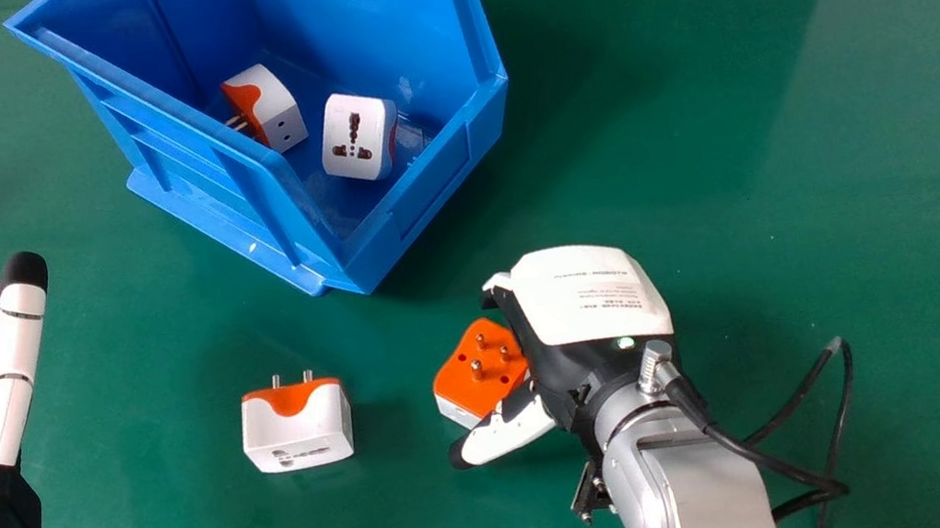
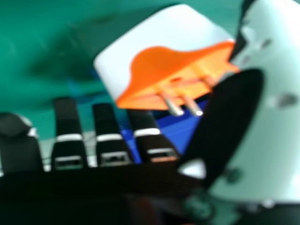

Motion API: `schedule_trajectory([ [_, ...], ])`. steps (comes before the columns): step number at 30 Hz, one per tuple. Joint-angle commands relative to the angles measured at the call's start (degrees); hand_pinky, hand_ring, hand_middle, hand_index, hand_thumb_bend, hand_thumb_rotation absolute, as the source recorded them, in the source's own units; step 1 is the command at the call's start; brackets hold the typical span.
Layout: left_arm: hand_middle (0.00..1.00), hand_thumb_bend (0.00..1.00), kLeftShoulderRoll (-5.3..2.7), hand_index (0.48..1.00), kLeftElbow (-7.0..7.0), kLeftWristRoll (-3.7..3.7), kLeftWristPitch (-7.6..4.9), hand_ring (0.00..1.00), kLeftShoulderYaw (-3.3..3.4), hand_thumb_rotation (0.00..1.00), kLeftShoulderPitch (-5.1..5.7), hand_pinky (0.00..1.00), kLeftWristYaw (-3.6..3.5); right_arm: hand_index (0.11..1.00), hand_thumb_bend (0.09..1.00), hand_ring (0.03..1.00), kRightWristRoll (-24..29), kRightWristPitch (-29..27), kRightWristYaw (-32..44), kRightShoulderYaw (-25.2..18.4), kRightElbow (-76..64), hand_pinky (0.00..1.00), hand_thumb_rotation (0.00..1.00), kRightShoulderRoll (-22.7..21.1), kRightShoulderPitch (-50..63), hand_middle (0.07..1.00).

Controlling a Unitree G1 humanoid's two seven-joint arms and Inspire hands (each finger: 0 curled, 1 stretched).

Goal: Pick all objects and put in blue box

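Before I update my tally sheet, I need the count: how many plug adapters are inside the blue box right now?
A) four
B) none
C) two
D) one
C: one adapter lies toward the robot's left inside the blue box, and a second adapter lies to its right.

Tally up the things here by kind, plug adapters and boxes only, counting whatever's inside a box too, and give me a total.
Boxes: 1, blue
Plug adapters: 4, with 2 inside the box and 2 outside it
Total: 5
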Motion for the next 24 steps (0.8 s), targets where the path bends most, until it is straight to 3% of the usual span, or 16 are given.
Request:
schedule_trajectory([
  [1, 1.00, 0.56, 0.38, 1.000, -1.66, 0.12, -0.39, 1.00, 0.33, 0.72, 0.00, 1.00, 0.53, 0.784, 0.741, 0.796, 0.9, -0.2, 0.4, 0.1, 0.5, 0.70, 0.42, 0.4, -0.1, 0.836],
  [5, 1.00, 0.56, 0.41, 1.000, -1.96, 0.45, 0.08, 1.00, 0.08, 0.72, -0.05, 1.00, 0.87, 0.779, 0.742, 0.790, 2.1, -1.9, 1.3, -0.2, 0.8, 0.70, 0.42, -0.7, -0.7, 0.829],
  [11, 1.00, 0.56, 0.37, 1.000, -1.95, -0.10, -0.18, 1.00, 0.14, 0.73, -0.02, 1.00, 0.76, 0.747, 0.742, 0.756, 3.4, -3.4, 2.1, -0.5, 0.9, 0.65, 0.42, -1.4, -1.6, 0.796],
  [15, 1.00, 0.57, 0.39, 1.000, -2.28, 0.26, -0.28, 1.00, 0.01, 0.73, 0.16, 1.00, 0.88, 0.715, 0.740, 0.718, 3.8, -3.8, 1.6, -0.6, 0.2, 0.62, 0.42, -1.4, -1.4, 0.762],
  [18, 1.00, 0.57, 0.30, 1.000, -2.76, 0.29, -0.02, 1.00, -0.07, 0.73, 0.32, 1.00, 1.00, 0.631, 0.732, 0.611, 5.1, -4.9, -0.1, -1.3, 0.0, 0.52, 0.39, -1.4, -0.9, 0.669],
  [23, 1.00, 0.56, 0.28, 1.000, -3.21, 0.19, 0.41, 1.00, -0.01, 0.73, 0.51, 1.00, 1.15, 0.581, 0.731, 0.493, 7.4, -6.2, -2.4, -2.0, 0.5, 0.40, 0.34, -1.3, -0.7, 0.573],
  [24, 1.00, 0.56, 0.28, 1.000, -3.19, 0.31, 0.35, 1.00, -0.04, 0.73, 0.51, 1.00, 1.20, 0.561, 0.688, 0.434, 7.5, -6.4, -2.7, -1.7, 0.6, 0.34, 0.30, -1.6, -0.7, 0.520],
])
